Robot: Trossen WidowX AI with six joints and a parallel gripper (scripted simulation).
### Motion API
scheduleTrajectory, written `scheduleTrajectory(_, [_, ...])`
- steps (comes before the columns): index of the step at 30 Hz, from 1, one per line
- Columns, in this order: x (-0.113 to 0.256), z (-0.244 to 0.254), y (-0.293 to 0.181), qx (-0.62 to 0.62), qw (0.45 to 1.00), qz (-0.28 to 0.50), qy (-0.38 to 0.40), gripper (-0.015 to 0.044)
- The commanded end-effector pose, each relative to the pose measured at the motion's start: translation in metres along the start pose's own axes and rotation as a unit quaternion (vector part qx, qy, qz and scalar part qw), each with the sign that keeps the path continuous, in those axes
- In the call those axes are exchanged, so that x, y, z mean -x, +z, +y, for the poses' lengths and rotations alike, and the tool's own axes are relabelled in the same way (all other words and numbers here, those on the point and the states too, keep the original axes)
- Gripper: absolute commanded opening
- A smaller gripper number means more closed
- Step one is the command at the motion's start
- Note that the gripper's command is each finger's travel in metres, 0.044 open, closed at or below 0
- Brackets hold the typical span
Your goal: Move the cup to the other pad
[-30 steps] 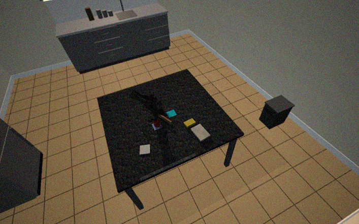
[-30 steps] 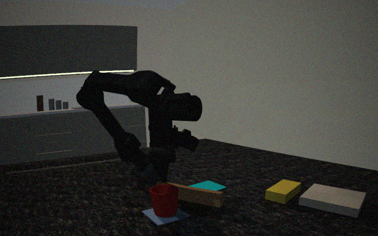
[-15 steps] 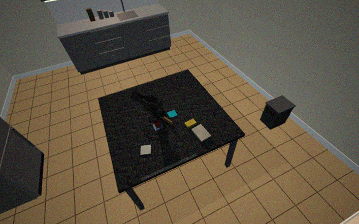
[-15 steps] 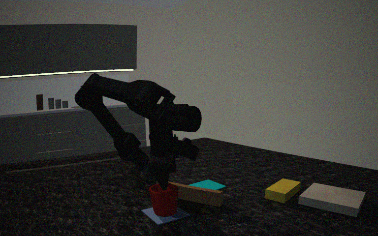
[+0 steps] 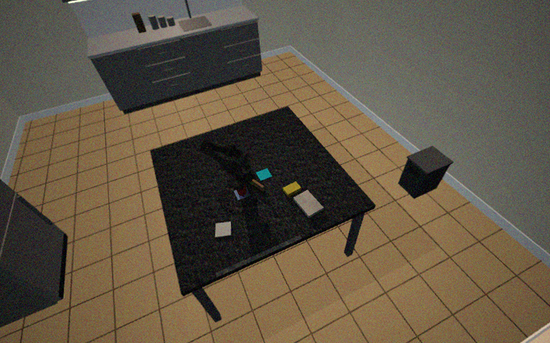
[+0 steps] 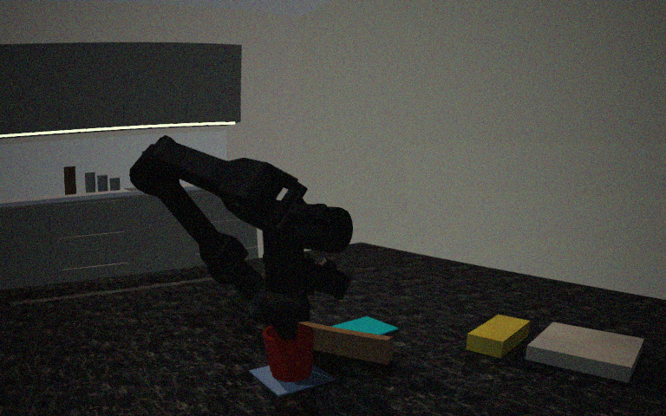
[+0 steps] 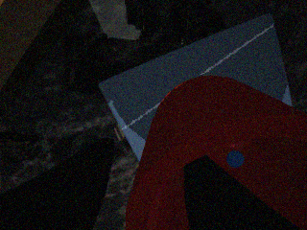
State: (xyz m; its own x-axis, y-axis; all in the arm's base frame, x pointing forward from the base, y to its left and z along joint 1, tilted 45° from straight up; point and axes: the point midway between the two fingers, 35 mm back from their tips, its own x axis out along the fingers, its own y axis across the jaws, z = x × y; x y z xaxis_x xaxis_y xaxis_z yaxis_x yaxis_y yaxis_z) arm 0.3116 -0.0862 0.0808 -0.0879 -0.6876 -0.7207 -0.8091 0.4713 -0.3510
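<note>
The red cup [image 5: 242,192] [image 6: 290,359] [image 7: 165,192] stands upright on the light blue pad [image 5: 237,197] [image 6: 260,373] [image 7: 192,62]. A blue marble [image 7: 235,158] shows inside the cup; other marbles cannot be made out. My gripper [image 6: 286,334] [image 7: 150,152] is partly open and low over the cup. In the wrist view one dark finger reaches over the inside of the cup and the other is outside its wall, with a gap between that outer finger and the wall. A cyan pad [image 5: 263,174] [image 6: 365,325] lies beyond the wooden bar.
The wooden bar [image 5: 258,185] [image 6: 350,344] stands close beside the cup, between it and the cyan pad. A yellow block [image 5: 291,188] [image 6: 498,335] and a pale flat box [image 5: 308,202] [image 6: 586,343] are farther right. A white square [image 5: 223,229] lies nearer the table's front left.
</note>
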Motion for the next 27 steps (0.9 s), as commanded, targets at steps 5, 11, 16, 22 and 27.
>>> scheduleTrajectory(5, [-0.003, 0.000, -0.001, 0.000, 1.000, 0.001, 0.000, 0.0122])
scheduleTrajectory(11, [-0.003, 0.000, -0.001, 0.000, 1.000, 0.001, 0.000, 0.0023])
scheduleTrajectory(16, [-0.003, 0.000, -0.001, 0.000, 1.000, 0.001, 0.000, 0.0000])
scheduleTrajectory(22, [0.002, 0.000, 0.000, 0.000, 1.000, 0.001, 0.000, 0.0000])
scheduleTrajectory(27, [0.016, 0.000, 0.001, 0.001, 1.000, 0.000, 0.000, 0.0000])
